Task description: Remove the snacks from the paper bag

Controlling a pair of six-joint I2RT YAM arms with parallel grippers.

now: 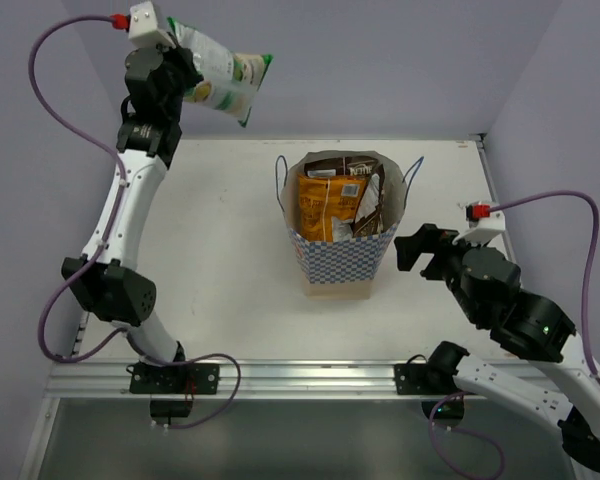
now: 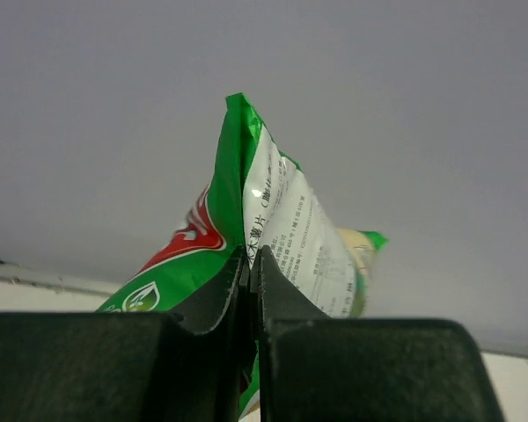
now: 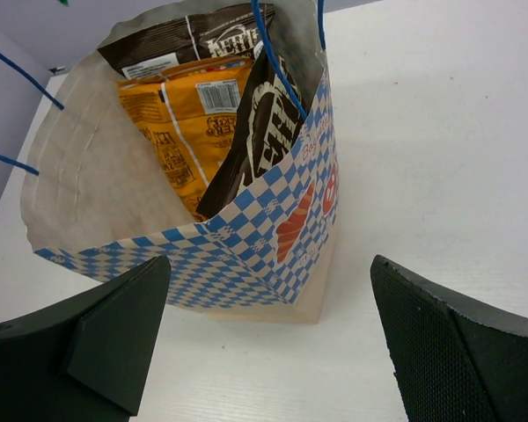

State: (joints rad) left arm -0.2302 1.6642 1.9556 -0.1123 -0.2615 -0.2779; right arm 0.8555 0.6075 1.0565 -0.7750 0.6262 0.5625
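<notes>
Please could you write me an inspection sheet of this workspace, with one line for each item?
Surface: white table, no spills seen.
Job's things: paper bag upright at the centre; orange packet, rear brown packet and right brown packet inside it; green and white packet out, in the air at far left.
Clutter: nothing seen.
Grippers: left gripper shut on the green and white packet; right gripper open, beside the bag, holding nothing.
Cables: left purple cable and right purple cable loop freely.
Surroundings: plain grey walls; metal rail at the near edge.

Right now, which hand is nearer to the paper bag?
Right. The right hand sits open beside the paper bag, at its right side; the left hand is raised far to the left, shut on the green and white packet.
</notes>
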